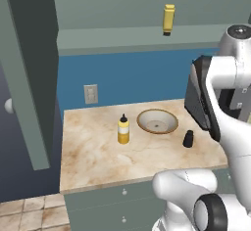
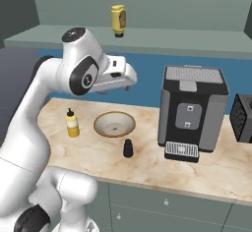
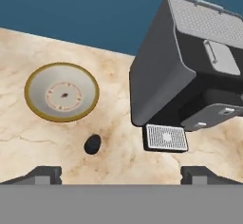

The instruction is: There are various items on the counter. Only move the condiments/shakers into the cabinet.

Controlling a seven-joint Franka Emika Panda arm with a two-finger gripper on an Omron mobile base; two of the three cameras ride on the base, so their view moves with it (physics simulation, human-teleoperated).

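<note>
While jaws wide, yellow sq. bottle (image 2: 118,19) on cabinet shelf (image 2: 147,39), nozzle down.

Open counter (image 2: 147,169) is lying in front of the bowl (image 2: 114,124) and small black shaker (image 2: 128,148), while the tall coffee machine (image 2: 192,110) is blocking the right side and the squeeze bottle (image 2: 72,123) is standing left.

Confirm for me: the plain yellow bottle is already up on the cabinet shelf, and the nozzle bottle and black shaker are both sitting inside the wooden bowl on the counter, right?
Not quite. The plain yellow bottle is on the cabinet shelf, but the nozzle bottle and black shaker stand on the counter beside the wooden bowl, not in it. The left base view shows one on each side.
</note>
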